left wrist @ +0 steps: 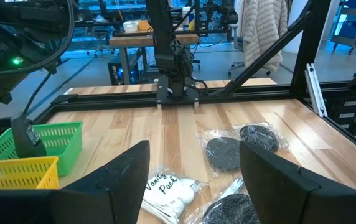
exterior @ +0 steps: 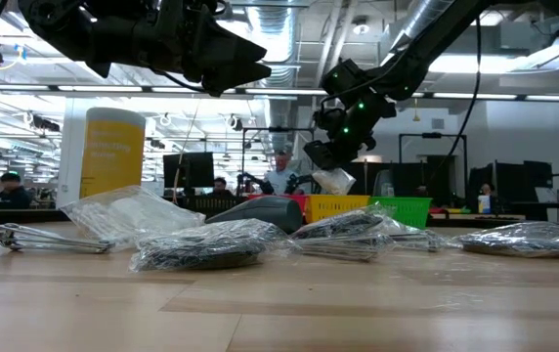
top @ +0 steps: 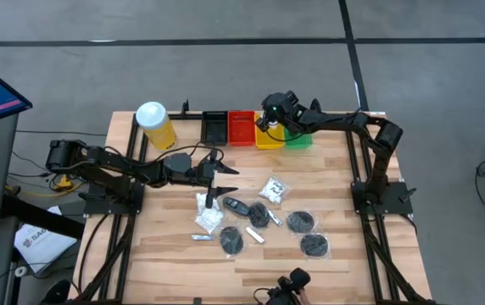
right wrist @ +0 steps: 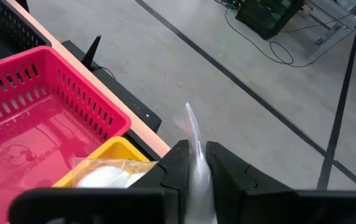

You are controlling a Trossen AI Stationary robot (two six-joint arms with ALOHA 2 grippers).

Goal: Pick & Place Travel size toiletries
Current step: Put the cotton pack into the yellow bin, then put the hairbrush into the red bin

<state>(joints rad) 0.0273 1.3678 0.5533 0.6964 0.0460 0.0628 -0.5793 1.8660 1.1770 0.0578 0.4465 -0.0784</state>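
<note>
The left claw [top: 223, 180] is hovering released over the desk [top: 353, 271], well above the sachets [top: 209, 213], cases and discs [top: 302, 222] lying there. Farther right, the right claw [right wrist: 195, 163] is pinching a white sachet [right wrist: 193, 149] above the yellow tray [top: 268, 141].

Only one text can be read clearly. In the left wrist view, a white sachet [left wrist: 165, 190] lying on the table carries the handwritten-style black words "Vanity Pack". The yellow canister [exterior: 113, 152] in the low view has pale lines of print on its side, but they are too blurred to read. No other label, number or sign is readable.
</note>
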